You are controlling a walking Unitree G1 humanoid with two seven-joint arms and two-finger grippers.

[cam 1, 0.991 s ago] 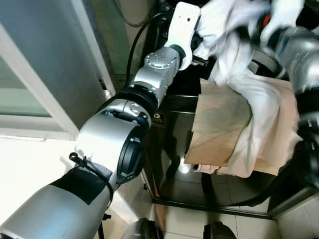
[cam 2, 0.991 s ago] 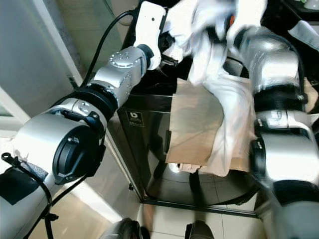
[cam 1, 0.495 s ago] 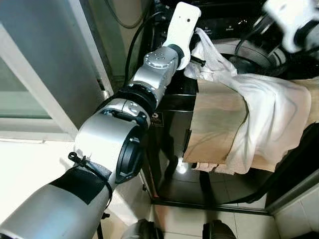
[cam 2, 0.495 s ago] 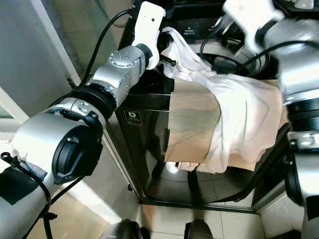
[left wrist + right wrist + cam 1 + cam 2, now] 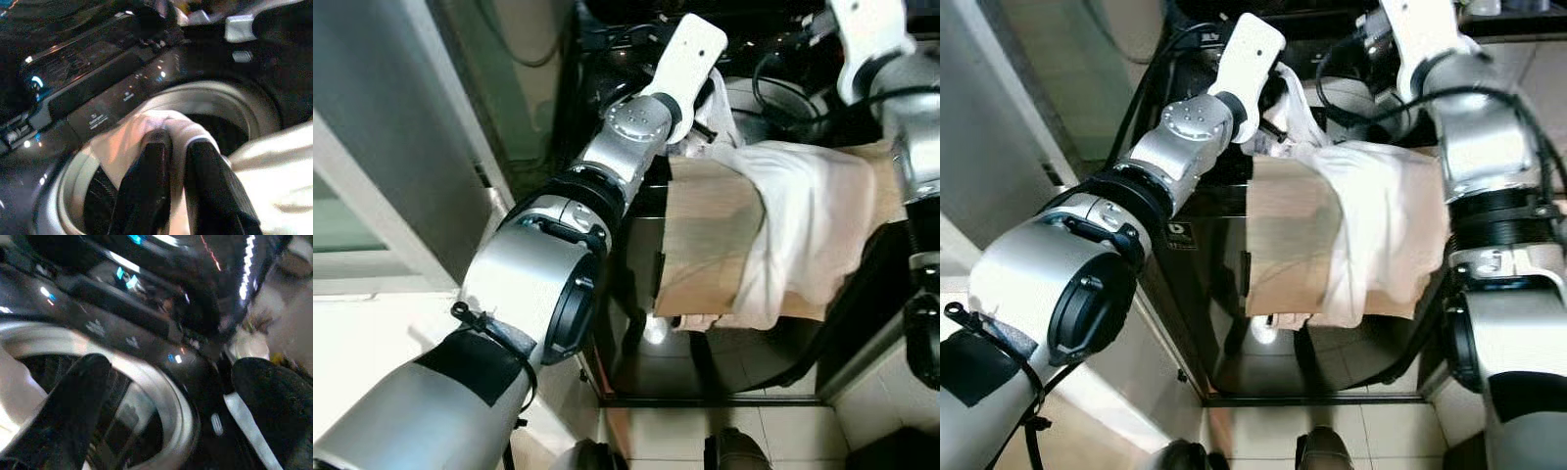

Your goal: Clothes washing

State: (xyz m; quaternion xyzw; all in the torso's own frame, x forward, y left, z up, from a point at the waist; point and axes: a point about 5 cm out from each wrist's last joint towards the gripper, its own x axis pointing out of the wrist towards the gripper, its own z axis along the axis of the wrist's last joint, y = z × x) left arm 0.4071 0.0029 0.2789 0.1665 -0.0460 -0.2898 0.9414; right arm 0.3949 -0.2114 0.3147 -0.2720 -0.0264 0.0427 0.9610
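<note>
A white garment (image 5: 803, 215) hangs over the front edge of the black top-loading washing machine (image 5: 631, 284), lying on a beige cloth (image 5: 705, 235) draped there too. One end of the garment (image 5: 122, 147) reaches the silver drum rim (image 5: 230, 98), and my left gripper (image 5: 175, 142) is shut on that end above the drum opening. My right gripper (image 5: 166, 382) is open wide, holding nothing, over the far side of the drum rim (image 5: 166, 406) near the control panel (image 5: 122, 308).
A grey wall and a glass door frame (image 5: 391, 166) stand close on the left of the machine. Tiled floor (image 5: 773, 431) lies in front of it. Black cables (image 5: 1351, 69) loop over the machine's top near my right arm.
My right gripper has let go of the white garment and pulled back toward the control panel. The garment has dropped over the front edge. My left gripper still holds its end, now further over the drum.
</note>
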